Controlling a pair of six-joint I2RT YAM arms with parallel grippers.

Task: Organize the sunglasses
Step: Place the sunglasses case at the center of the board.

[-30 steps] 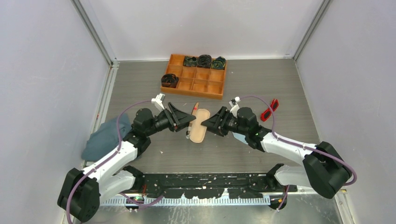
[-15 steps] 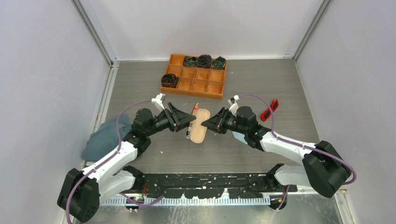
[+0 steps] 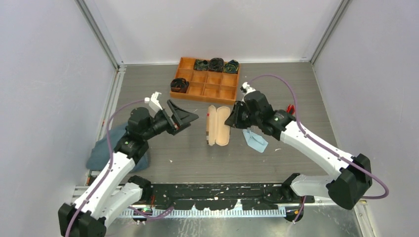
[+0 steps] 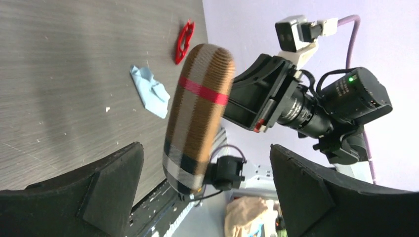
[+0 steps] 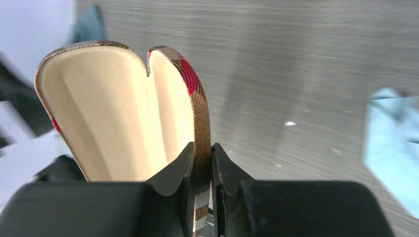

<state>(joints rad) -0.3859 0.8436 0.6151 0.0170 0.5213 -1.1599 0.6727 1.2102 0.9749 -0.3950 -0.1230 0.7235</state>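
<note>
The plaid case is open, cream lining up, in the middle of the table. My right gripper is shut on its right edge; in the right wrist view the gripper pinches the plaid rim. My left gripper is open and empty, just left of the case. In the left wrist view the case's outside hangs between my wide-open fingers. The red sunglasses lie on the table beyond it; from above only a red bit shows behind the right arm.
A light blue cloth lies under the right arm, also in the left wrist view. An orange divided tray with dark rolled items stands at the back. A dark grey-blue cloth lies at the left edge.
My left gripper has drawn back to the left, away from the case. My right arm has swung back and up with the case, which now lies open wider and farther from me.
</note>
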